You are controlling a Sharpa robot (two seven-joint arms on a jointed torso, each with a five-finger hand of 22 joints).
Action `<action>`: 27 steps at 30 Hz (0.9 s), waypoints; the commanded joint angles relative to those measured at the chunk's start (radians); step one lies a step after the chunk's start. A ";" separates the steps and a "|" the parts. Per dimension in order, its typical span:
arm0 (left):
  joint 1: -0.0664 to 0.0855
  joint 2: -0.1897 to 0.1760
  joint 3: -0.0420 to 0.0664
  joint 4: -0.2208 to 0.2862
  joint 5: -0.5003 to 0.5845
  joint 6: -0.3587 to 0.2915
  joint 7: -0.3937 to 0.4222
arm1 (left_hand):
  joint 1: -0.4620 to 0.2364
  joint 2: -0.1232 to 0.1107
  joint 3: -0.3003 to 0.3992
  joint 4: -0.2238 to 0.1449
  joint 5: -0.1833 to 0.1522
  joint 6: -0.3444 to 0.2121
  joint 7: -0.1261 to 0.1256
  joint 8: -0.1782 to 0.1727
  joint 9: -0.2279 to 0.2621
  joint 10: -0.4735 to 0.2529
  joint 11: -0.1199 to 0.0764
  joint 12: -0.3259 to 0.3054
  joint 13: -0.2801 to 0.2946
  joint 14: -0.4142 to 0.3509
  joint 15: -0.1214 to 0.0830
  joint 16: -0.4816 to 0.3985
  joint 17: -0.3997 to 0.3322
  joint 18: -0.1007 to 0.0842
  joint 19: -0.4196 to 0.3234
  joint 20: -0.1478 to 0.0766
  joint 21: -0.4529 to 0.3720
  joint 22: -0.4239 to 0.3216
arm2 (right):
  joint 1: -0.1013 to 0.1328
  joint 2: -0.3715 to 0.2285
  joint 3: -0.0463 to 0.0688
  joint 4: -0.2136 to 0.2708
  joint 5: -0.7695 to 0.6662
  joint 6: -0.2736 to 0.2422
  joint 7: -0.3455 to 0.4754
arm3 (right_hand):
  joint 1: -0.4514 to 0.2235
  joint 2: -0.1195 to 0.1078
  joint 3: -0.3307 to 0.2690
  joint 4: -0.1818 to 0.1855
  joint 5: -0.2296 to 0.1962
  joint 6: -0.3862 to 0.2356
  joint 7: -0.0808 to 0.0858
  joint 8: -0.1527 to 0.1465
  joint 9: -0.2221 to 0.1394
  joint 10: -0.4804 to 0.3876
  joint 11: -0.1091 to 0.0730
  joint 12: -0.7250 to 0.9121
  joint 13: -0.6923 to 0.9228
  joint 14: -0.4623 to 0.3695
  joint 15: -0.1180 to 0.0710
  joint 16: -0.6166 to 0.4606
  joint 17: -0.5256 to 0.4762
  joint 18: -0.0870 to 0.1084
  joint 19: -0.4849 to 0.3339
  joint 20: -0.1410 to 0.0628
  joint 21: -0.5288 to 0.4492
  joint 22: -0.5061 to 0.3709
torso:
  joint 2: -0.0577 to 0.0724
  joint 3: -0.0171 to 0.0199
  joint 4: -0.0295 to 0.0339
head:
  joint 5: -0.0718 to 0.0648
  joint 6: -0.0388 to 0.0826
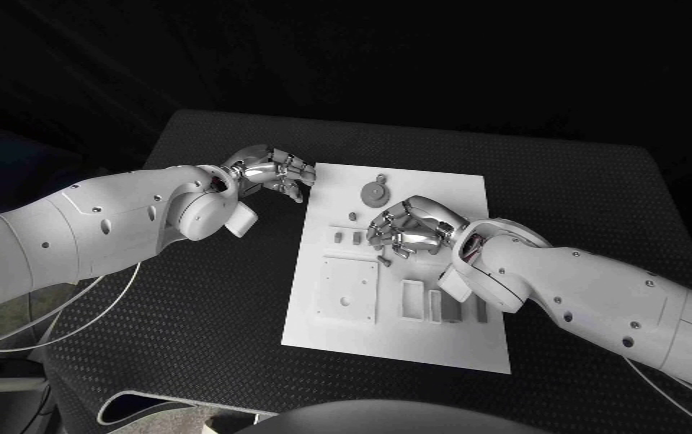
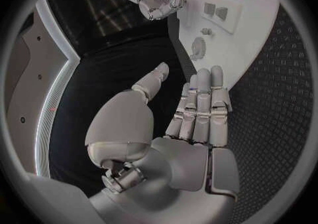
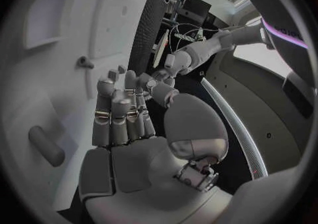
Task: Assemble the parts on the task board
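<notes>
- Right hand [image 1: 404, 231]: over the middle of the task board [image 1: 332, 329], fingers curled in together above the small parts; whether it pinches a piece cannot be told, as the fingertips hide what lies under them.
- Small parts [image 1: 346, 238]: a row of little blocks on the board just beside the right hand, on the side toward the left hand. This hand is by far the nearer of the two to them.
- Round geared piece [image 1: 374, 194]: lies flat on the board's far part, just beyond the right hand; a short stub points away from the robot.
- Left hand [image 1: 271, 172]: off the board, at its far left corner, holding nothing. In the left wrist view its fingers [image 2: 202, 104] are straight and pressed side by side, thumb apart.
- Square plate [image 1: 348, 291] and slotted blocks [image 1: 433, 303]: on the board's near part, below the right hand.
- Surface: black textured table [image 1: 188, 294], board flat on it, long axis running away from the robot.
- Room: judged ample on the board's left side for the left hand to come in.
</notes>
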 commanded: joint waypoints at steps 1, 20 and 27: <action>0.000 0.001 0.000 0.002 -0.012 -0.003 0.015 | 0.003 0.004 -0.002 -0.005 -0.003 0.001 0.008 0.000 -0.002 -0.009 0.001 -0.003 -0.001 0.002 0.004 0.001 0.001 0.020 -0.002 0.003 -0.001 -0.001 | -0.001 -0.009 0.000 0.028 -0.196 -0.027 -0.005 | 0.008 -0.015 0.003 -0.005 0.000 0.000 0.002 -0.003 0.003 0.008 -0.002 -0.008 -0.004 0.002 0.003 0.004 -0.002 0.015 0.004 -0.003 -0.001 0.016 | 0.000 0.0004 0.0002 | -0.001 0.001; 0.000 0.000 0.000 0.003 -0.033 -0.009 0.018 | 0.005 0.003 -0.002 -0.005 -0.003 0.002 0.007 0.001 -0.002 -0.009 0.001 -0.002 -0.001 0.002 0.004 0.001 0.001 0.020 -0.002 0.003 -0.001 -0.001 | 0.045 -0.072 0.002 0.166 -0.879 -0.012 -0.046 | 0.147 -0.183 -0.001 -0.005 0.000 -0.051 0.033 -0.094 -0.102 -0.017 0.032 -0.124 -0.099 -0.027 0.037 -0.002 -0.020 0.015 -0.030 0.011 -0.009 0.016 | 0.000 0.0000 -0.0008 | -0.008 0.006; 0.000 -0.001 0.000 0.004 -0.034 -0.012 0.017 | 0.006 0.003 -0.001 -0.005 -0.003 0.002 0.007 0.001 -0.001 -0.009 0.001 -0.002 -0.001 0.002 0.004 0.001 0.001 0.021 -0.002 0.003 -0.001 -0.001 | 0.048 -0.060 -0.005 0.150 -1.036 0.078 -0.082 | 0.170 -0.193 0.001 -0.005 0.000 -0.045 0.018 -0.100 -0.130 -0.009 0.039 -0.152 -0.128 -0.045 0.044 -0.008 -0.029 0.015 -0.049 0.021 -0.020 0.014 | 0.001 -0.0004 0.0000 | -0.009 0.004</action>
